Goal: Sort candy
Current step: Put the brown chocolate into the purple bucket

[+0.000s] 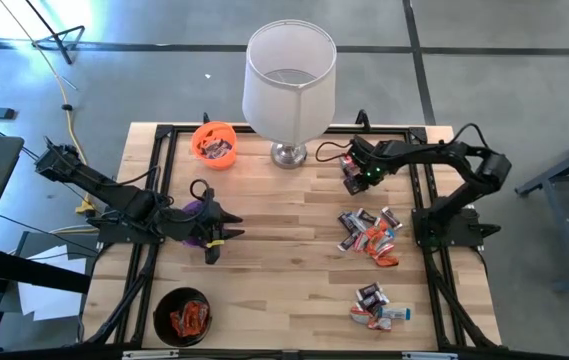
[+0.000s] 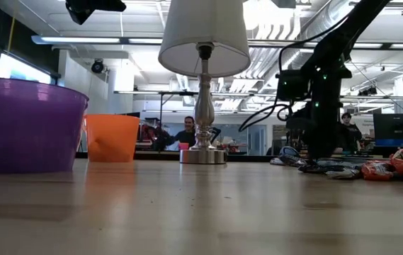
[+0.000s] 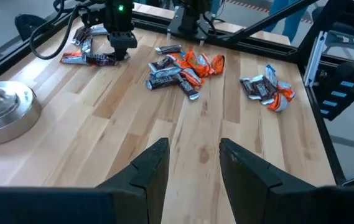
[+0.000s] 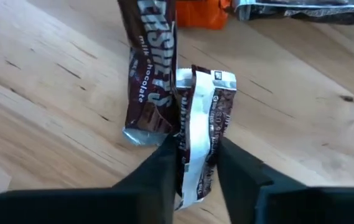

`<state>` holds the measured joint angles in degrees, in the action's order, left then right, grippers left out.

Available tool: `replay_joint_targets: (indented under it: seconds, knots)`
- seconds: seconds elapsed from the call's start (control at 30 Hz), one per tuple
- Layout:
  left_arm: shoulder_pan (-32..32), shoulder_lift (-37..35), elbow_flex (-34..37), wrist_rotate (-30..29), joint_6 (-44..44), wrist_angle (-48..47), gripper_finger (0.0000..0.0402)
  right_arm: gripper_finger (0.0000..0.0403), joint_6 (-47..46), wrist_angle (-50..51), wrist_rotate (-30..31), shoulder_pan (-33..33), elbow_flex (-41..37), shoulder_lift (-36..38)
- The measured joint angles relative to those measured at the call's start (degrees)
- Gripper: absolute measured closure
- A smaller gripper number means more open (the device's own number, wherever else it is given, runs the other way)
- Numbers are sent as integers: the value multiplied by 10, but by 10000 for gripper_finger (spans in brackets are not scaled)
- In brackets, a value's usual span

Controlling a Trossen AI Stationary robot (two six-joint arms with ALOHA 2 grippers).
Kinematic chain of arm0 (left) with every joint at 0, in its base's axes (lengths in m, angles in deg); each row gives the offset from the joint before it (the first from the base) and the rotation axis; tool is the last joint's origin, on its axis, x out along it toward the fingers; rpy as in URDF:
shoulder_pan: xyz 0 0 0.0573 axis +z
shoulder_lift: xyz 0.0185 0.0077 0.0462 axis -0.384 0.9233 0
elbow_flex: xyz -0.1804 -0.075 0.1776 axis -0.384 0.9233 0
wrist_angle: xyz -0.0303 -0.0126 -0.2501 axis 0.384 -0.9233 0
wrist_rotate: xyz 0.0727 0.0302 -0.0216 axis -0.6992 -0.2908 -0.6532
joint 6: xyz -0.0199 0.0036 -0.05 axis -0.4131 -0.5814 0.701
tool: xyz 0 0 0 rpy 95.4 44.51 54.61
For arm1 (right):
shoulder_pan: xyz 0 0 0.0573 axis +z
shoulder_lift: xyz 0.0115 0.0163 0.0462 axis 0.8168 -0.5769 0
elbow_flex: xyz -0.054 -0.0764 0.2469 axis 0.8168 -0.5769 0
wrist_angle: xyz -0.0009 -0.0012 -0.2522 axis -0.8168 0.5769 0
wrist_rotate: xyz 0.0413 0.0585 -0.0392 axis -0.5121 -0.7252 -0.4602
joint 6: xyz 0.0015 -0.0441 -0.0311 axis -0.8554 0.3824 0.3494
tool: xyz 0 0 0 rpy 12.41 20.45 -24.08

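The candy lies in three groups on the table's right half: a middle pile [image 1: 368,235] of brown, orange and silver wrappers, a near pile [image 1: 378,308], and a few brown pieces by the far right [image 1: 350,172]. My right gripper [image 1: 353,184] is down in that far group, shut on one dark brown candy [image 4: 196,134]. Another brown bar [image 4: 147,68] lies flat beside it. My left gripper [image 1: 226,236] waits open next to the purple cup [image 1: 197,214], touching nothing; its fingers [image 3: 152,168] frame bare wood. My right gripper pinches the dark brown candy between its two fingers [image 4: 158,165], near the wrapper's end [image 4: 192,171] closest to the wrist. It comes from above, pointing down. The candy's flat back is up, its white seam toward the camera. Whether it is clear of the table I cannot tell.
A lamp [image 1: 289,80] stands at the far edge, its base [image 1: 288,154] close to my right gripper. An orange cup [image 1: 214,143] holds dark candies at far left; a black cup [image 1: 184,315] holds orange ones at near left. Bare wood lies in the middle [image 1: 284,250].
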<state>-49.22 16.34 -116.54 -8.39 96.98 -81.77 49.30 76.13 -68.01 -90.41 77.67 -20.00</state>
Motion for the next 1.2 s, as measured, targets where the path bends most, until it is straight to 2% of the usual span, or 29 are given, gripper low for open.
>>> replay_joint_targets:
  seconds: [0.13,0.3,0.4,0.57,0.7,0.77,0.83,1.03,1.2]
  knots:
    - [0,0,0,0,0,0,273,388,-9,17,-8,0,-1,17]
    - [0,0,0,0,1,1,273,390,-27,81,-13,6,4,49]
    - [0,0,0,-6,1,2,273,400,-57,82,-17,33,5,83]
    - [0,9,0,-33,-24,12,273,402,-134,-32,-57,135,5,153]
    - [0,36,1,-29,-91,84,273,403,-192,-186,-50,245,6,195]
    - [0,56,1,-11,-136,135,273,403,-203,-263,-24,300,7,205]
    - [0,78,1,7,-176,191,273,403,-198,-296,17,352,21,207]
    - [18,140,0,1,-237,334,273,403,-115,-271,202,475,103,172]
    - [47,168,0,0,-242,403,273,403,-54,-213,311,527,190,105]
